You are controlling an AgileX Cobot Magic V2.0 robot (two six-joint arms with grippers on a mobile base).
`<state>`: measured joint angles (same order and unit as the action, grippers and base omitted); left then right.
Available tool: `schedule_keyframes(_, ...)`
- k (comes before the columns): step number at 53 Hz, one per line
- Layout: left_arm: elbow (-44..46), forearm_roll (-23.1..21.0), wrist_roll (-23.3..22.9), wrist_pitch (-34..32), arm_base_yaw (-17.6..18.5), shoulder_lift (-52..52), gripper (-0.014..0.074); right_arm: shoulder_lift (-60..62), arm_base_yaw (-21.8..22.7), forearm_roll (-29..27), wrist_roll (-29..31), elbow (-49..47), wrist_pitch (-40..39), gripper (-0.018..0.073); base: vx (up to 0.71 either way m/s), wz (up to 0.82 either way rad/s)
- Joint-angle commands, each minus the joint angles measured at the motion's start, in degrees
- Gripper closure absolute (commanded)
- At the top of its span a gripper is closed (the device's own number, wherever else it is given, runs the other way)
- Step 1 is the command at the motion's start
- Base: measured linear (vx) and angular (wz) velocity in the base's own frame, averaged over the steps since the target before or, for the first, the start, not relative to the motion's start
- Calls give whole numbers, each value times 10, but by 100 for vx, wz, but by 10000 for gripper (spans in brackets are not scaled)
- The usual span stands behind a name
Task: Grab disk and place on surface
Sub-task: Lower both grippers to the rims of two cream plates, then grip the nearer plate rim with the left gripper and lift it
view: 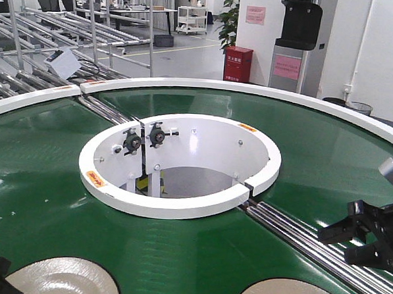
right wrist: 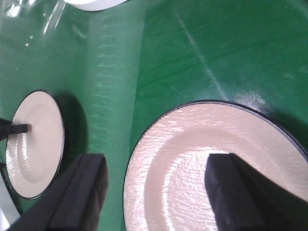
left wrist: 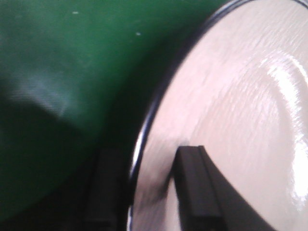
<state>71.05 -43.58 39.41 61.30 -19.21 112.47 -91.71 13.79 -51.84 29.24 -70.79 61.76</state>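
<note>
Left gripper straddling rim on green conveyor belt (right wrist: 192, 48).
Right gripper (right wrist: 156, 166) wide over right disk (right wrist: 202, 134); left gripper (left wrist: 147, 154) parted across left disk (left wrist: 231, 96).

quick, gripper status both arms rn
left gripper: open, fingers on either side of the left disk rim, not clamped on it
right gripper: open, holding nothing, fingers spread over the right disk edge

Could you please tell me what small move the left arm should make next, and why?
Probably close the left gripper: one of its fingers lies over the cream disk, the other sits beyond the rim above the green belt, so the edge appears to be between them.
</note>
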Motion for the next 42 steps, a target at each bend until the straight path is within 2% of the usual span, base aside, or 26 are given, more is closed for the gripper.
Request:
schedule_keyframes(1, 13, -35, 8, 26, 9, -25, 531, 23, 2, -31, 9, -19, 5, 71, 0, 0)
schedule_keyframes(3, 13, -35, 9, 30, 9, -25, 611, 23, 2, -29, 9, -19, 5, 71, 0, 0)
schedule_keyframes(9, 13, -56, 9, 36, 9, -30, 607, 23, 2, -27, 9, -19, 10, 71, 0, 0)
schedule_keyframes(20, 33, -160, 39, 72, 9, -62, 606, 23, 2, -24, 6, -19, 10, 71, 0, 0)
schedule_keyframes(30, 96, -252, 38, 111, 9, -107, 606, 23, 3, -7, 0, -19, 12, 71, 0, 0)
schedule_keyframes(36, 135, -266, 25, 111, 9, -137, 606, 23, 4, 42, -26, -19, 9, 71, 0, 0)
schedule_keyframes(42, 153, -272, 22, 110, 9, -162, 606, 23, 24, 76, -51, -19, 5, 71, 0, 0)
